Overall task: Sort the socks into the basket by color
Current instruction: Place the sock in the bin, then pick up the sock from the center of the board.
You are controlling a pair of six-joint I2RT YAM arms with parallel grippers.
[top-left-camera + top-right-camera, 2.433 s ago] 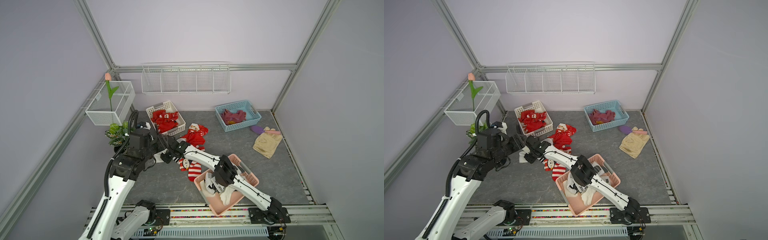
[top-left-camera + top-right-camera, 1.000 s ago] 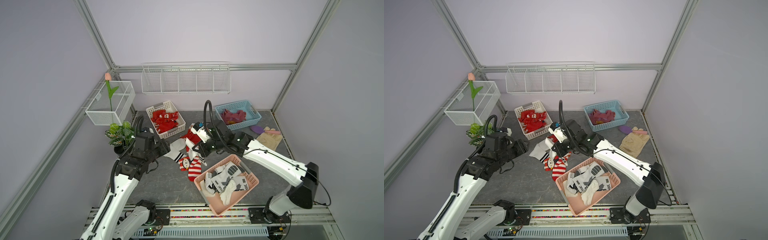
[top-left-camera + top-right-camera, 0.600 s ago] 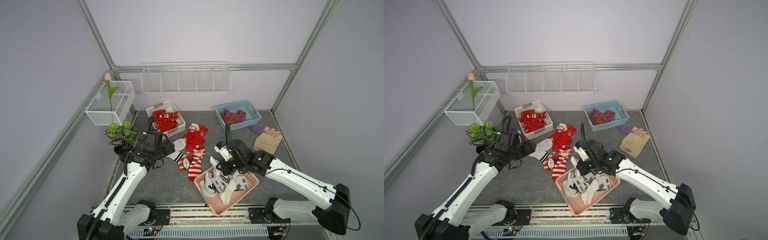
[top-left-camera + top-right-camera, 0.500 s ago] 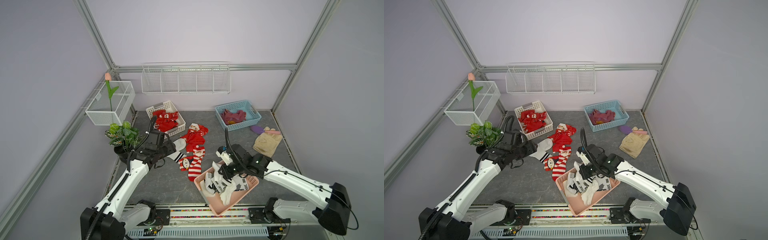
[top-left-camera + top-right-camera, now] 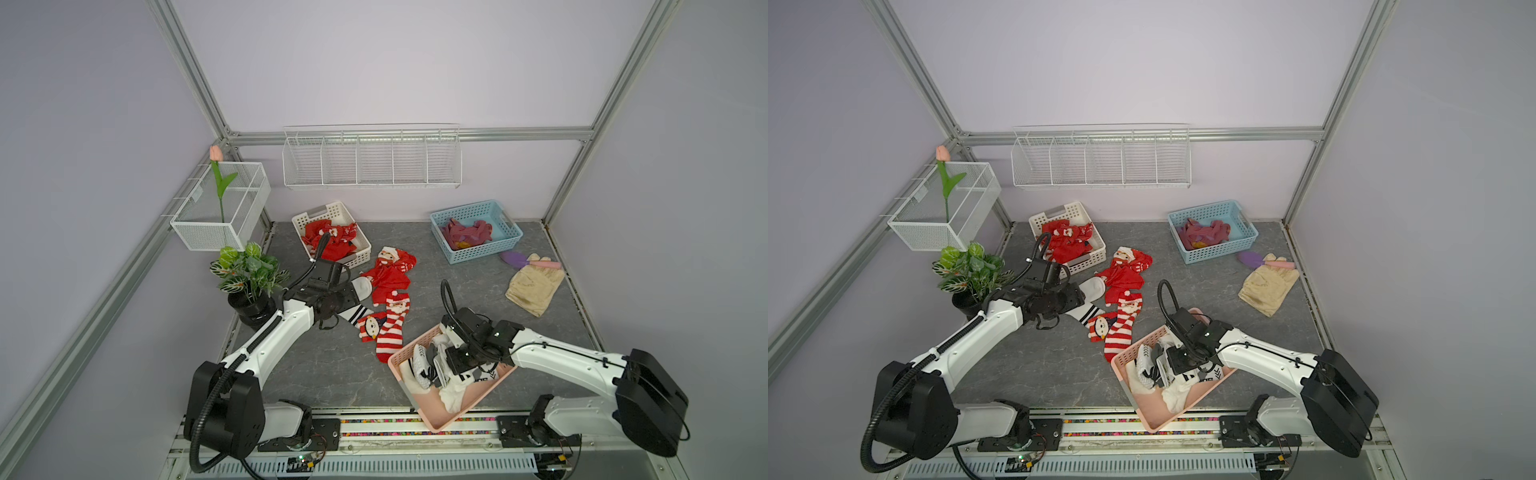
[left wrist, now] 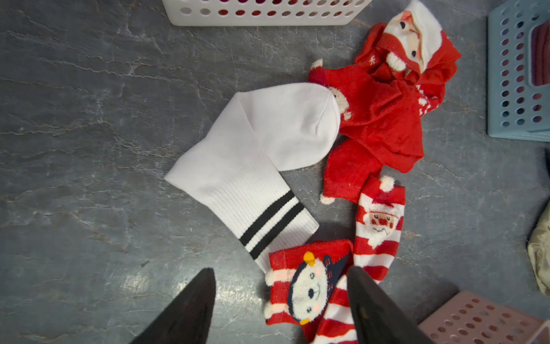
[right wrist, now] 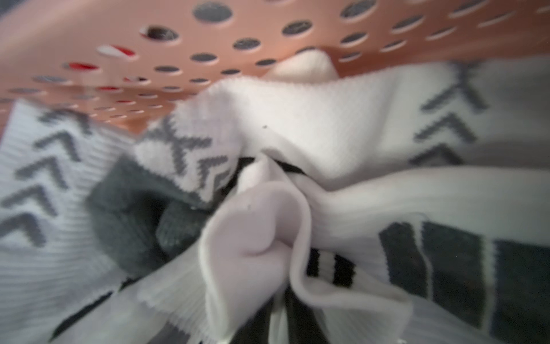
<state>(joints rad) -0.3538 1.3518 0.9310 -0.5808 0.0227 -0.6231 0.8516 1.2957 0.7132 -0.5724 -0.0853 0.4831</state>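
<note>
A white sock with black stripes [image 6: 253,149] lies on the grey mat beside loose red socks: a Santa one [image 5: 390,270], a red-and-white striped one [image 6: 378,226] and one with a white face [image 6: 303,286]. My left gripper [image 6: 279,297] hovers open over the striped cuff and the face sock, holding nothing. My right gripper [image 5: 451,359] is down inside the pink basket [image 5: 432,419] among white socks [image 7: 297,119]. A folded white cuff fills the right wrist view and hides the jaws. More red socks [image 5: 332,241] fill the white basket [image 5: 332,208]; purple-maroon socks [image 5: 465,232] sit in the blue basket [image 5: 511,232].
A potted plant [image 5: 249,274] stands just left of my left arm, below a white wire bin [image 5: 220,208] on the side wall. A wire rack [image 5: 372,158] hangs on the back wall. Beige gloves [image 5: 534,286] and a purple brush [image 5: 523,261] lie at the right.
My right arm swung from the loose pile to the pink basket with a white sock and lowered in. My left gripper moved over the striped white sock and its jaws widened.
</note>
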